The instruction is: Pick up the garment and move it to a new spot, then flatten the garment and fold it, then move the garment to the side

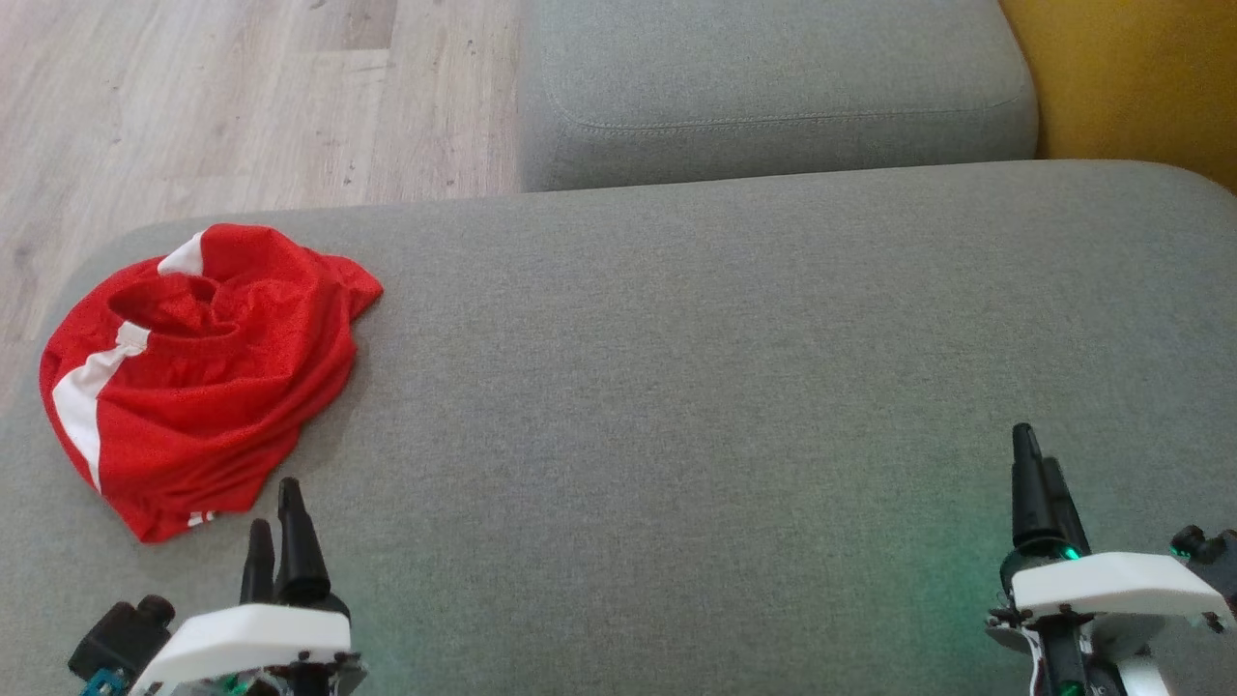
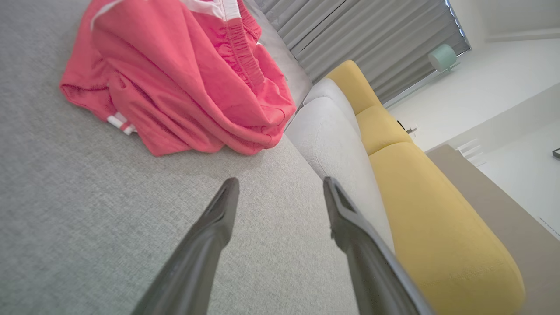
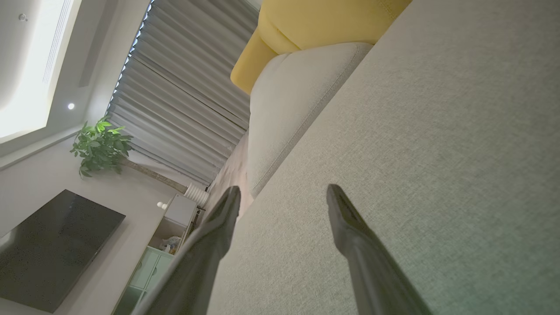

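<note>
Item: red shorts (image 1: pixel 198 372), crumpled on the grey cushion (image 1: pixel 725 387) just ahead of the left claw (image 1: pixel 273 507), which stood apart and empty, apparently poised for pickup; right claw (image 1: pixel 1036 449), likewise apart and empty, lay well off to the side.

Red shorts (image 1: pixel 198 372) with white side stripes and elastic waistband, crumpled in a loose heap, near the grey sofa cushion's (image 1: pixel 725 387) left edge

A grey sofa (image 1: pixel 734 367) stands on pale wood floor (image 1: pixel 242 97), with yellow cushions (image 2: pixel 437 227) and grey curtains (image 3: pixel 183 113) beyond.
</note>
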Motion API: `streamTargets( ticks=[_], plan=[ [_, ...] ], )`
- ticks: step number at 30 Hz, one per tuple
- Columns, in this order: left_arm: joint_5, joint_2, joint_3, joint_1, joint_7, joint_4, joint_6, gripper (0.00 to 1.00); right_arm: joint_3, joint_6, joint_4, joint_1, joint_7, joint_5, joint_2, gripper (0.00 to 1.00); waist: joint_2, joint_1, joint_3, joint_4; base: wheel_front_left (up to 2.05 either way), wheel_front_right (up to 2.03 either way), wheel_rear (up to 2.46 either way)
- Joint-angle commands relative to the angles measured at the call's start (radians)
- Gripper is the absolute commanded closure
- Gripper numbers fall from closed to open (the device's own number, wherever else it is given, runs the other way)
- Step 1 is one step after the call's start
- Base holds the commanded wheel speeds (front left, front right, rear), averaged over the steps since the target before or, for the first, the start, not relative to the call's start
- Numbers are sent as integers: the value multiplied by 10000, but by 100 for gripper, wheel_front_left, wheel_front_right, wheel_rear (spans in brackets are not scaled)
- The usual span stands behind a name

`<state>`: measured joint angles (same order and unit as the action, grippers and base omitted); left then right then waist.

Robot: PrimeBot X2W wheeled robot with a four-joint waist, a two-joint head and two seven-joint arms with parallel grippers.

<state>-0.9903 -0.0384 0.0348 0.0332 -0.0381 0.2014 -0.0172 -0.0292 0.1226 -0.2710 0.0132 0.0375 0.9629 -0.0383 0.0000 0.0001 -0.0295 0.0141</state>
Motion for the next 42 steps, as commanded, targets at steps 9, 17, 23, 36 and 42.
streamTargets(
  ticks=[9, 17, 23, 36, 42],
  plan=[
    [1483, -80, 111, -88, -387, -547, 242, 0, 392, 40, 475, -209, 384, -1287, -80, 0, 0, -1, -30, -53, 0, 0, 0],
    [2600, -92, 307, -28, -621, -859, 203, 0, 630, 45, 586, -181, 619, -2274, -85, 0, 0, -1, -64, -43, 0, 0, 0],
    [3241, -92, 294, 51, -797, -851, 336, 0, 719, 49, 587, -147, 796, -2984, -89, 0, 0, -1, -111, -21, 0, 0, 0],
    [5028, -97, 532, 152, -1180, -916, 772, 0, 977, 57, 674, -133, 1180, -4597, -97, 0, 0, -1, -206, 5, 0, 0, 0],
    [5666, -100, 717, 221, -1356, -1056, 768, 0, 1119, 61, 717, -103, 1358, -5411, -101, 0, 0, -1, -281, 25, 0, 0, 0]
  ],
)
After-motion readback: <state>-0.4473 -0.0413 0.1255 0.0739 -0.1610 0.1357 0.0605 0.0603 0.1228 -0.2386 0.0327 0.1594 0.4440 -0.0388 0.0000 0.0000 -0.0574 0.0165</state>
